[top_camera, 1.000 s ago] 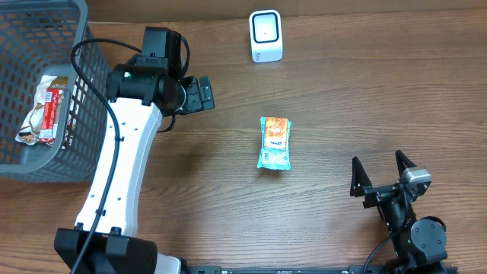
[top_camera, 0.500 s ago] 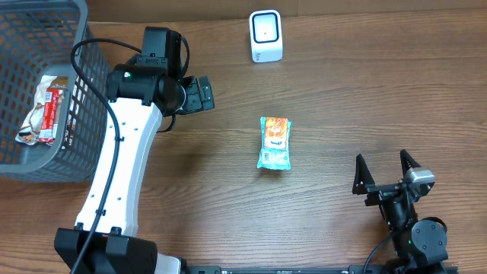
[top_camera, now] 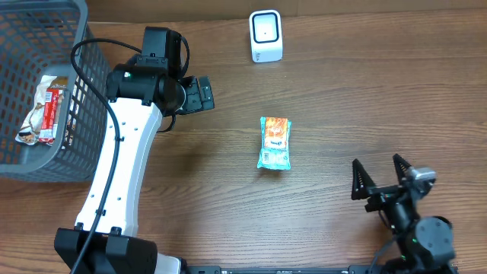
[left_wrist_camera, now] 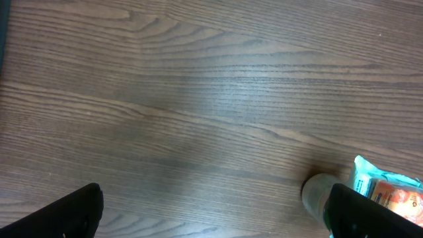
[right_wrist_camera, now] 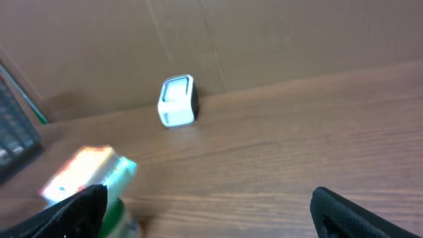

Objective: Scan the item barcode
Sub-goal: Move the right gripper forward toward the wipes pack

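Note:
The item, a teal and orange packet [top_camera: 275, 142], rests on a round can in the middle of the table. The white barcode scanner [top_camera: 265, 36] stands at the far edge behind it. My left gripper [top_camera: 199, 93] hovers to the packet's left, open and empty. In the left wrist view the packet [left_wrist_camera: 390, 192] shows just past the right finger of the left gripper [left_wrist_camera: 215, 218]. My right gripper [top_camera: 377, 171] is open near the front right, apart from the packet. The right wrist view shows the right gripper [right_wrist_camera: 211, 211] with the packet [right_wrist_camera: 89, 172] blurred at left and the scanner [right_wrist_camera: 177, 100] further off.
A grey wire basket [top_camera: 84, 91] fills the far left corner, with a wrapped snack [top_camera: 46, 106] inside. A brown cardboard wall [right_wrist_camera: 264, 33] rises behind the scanner.
The right gripper has shifted and tilted slightly near the front right, still open. The left arm and the packet have not moved.

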### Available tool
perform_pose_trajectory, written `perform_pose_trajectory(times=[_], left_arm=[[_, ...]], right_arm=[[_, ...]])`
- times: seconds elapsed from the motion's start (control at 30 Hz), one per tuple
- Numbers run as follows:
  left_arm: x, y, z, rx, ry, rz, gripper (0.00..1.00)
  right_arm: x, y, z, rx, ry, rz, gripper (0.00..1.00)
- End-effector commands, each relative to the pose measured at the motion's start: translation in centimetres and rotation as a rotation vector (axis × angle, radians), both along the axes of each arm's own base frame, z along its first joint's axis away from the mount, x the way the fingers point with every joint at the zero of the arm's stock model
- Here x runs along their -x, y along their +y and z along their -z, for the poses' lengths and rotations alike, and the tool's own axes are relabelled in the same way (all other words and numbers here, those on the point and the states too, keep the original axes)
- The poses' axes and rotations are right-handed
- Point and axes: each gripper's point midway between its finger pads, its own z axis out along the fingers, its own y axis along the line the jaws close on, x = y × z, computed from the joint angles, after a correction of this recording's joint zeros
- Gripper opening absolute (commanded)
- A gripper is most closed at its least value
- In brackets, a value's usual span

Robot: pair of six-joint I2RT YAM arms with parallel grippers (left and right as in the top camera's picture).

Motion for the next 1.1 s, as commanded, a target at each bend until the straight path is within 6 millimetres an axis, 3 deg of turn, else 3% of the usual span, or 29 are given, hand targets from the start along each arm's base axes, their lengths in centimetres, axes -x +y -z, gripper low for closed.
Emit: perform_pose_trajectory(times=[0.0,0.13,0.27,0.43,0.53,0.7,0.87,0.9,0.97,1.07], left_arm=[[-0.1,0.2,-0.5,-0.009,-0.015,-0.009,1.00],[-0.1,0.2,-0.5,-0.009,-0.015,-0.009,1.00],[-0.1,0.2,-0.5,-0.009,-0.015,-0.009,0.99],[-0.1,0.2,-0.5,-0.009,-0.015,-0.009,1.00],[-0.1,0.2,-0.5,-0.009,-0.015,-0.009,1.00],[-0.1,0.2,-0.5,-0.009,-0.015,-0.008,1.00],[-0.1,0.2,-0.5,-0.009,-0.015,-0.009,1.00],[-0.1,0.2,-0.5,-0.009,-0.015,-0.009,1.00],[-0.1,0.2,-0.5,-0.009,-0.015,-0.008,1.00],[-0.1,0.2,-0.5,-0.009,-0.015,-0.009,1.00]], right_arm=[[1.3,-0.6,-7.1,-0.052,-0.073,0.015,1.00],[1.5,-1.1,-11.4,-0.029,-0.001,0.041,1.00],[0.2,-0.4,-16.4,-0.010,0.081,0.020,1.00],[-2.7,2.2,-19.0,0.012,0.229,-0.074,1.00],[-5.1,3.8,-18.6,0.020,0.327,-0.125,1.00],[-8.0,7.5,-16.0,-0.007,0.454,-0.287,1.00],[-8.4,11.7,-12.8,-0.081,0.604,-0.515,1.00],[-8.3,12.4,-12.3,-0.100,0.631,-0.559,0.89],[-8.8,12.7,-10.7,-0.124,0.703,-0.557,0.52],[-9.8,11.9,-8.1,-0.123,0.795,-0.466,0.40]])
